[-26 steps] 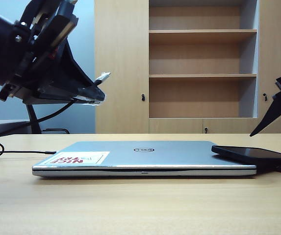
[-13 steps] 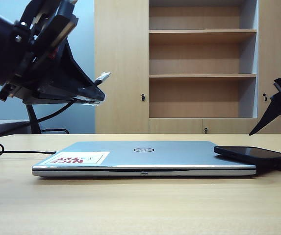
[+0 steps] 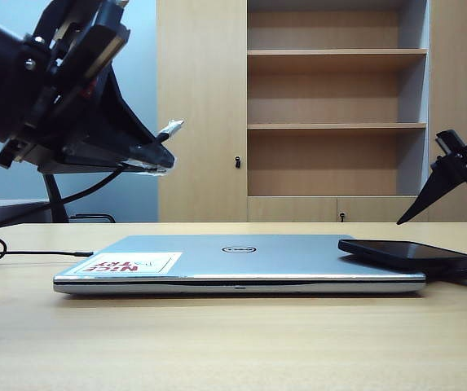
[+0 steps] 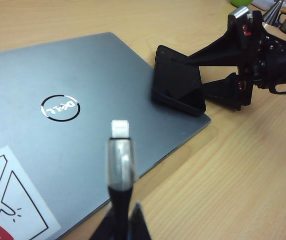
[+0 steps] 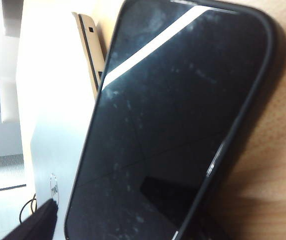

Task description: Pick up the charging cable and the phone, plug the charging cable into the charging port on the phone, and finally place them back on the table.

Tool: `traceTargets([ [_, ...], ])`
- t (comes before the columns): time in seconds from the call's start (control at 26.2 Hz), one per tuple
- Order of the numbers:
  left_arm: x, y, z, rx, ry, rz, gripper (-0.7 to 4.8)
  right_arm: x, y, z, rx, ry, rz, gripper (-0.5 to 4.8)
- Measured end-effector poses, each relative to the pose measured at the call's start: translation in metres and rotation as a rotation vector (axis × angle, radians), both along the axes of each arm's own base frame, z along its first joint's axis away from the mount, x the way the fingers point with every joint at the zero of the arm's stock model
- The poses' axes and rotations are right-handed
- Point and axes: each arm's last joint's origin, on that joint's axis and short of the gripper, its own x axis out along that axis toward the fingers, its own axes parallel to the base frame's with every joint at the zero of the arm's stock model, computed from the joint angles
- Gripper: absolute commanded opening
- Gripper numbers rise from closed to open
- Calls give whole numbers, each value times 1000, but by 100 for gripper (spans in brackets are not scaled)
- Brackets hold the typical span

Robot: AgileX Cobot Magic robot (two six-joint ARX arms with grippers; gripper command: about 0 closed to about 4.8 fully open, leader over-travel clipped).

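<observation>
Wood-grain table [image 3: 217,342] is carrying one laptop [image 3: 241,261], with one phone [image 3: 400,254] overhanging its corner, long axis running toward the right gripper [image 4: 222,75], whose spread fingers are standing one above and one below the phone's near end. Raised well apart, the left gripper [image 3: 156,155] is pinching one cable [image 4: 120,170] shut, plug pointing outward beyond its tips toward the phone.

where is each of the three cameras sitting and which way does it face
Exterior: low at table level, facing the laptop and shelves; left gripper up left, right gripper at right.
Left wrist: above the laptop, looking down past its held charging cable; fingertips show.
Right wrist: close over the phone; one fingertip shows.
Shared: all three see laptop and phone.
</observation>
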Motion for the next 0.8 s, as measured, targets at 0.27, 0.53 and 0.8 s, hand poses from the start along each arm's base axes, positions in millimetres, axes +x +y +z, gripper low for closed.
traceTargets([
  [0.27,0,0,0,0,0,0,-6,0,0,0,-4,0,-10,228],
  [0.53,0,0,0,0,0,0,-6,0,0,0,-16,-1,-26,166],
  [0.8,0,0,0,0,0,0,-6,1,0,0,-26,1,-47,79],
])
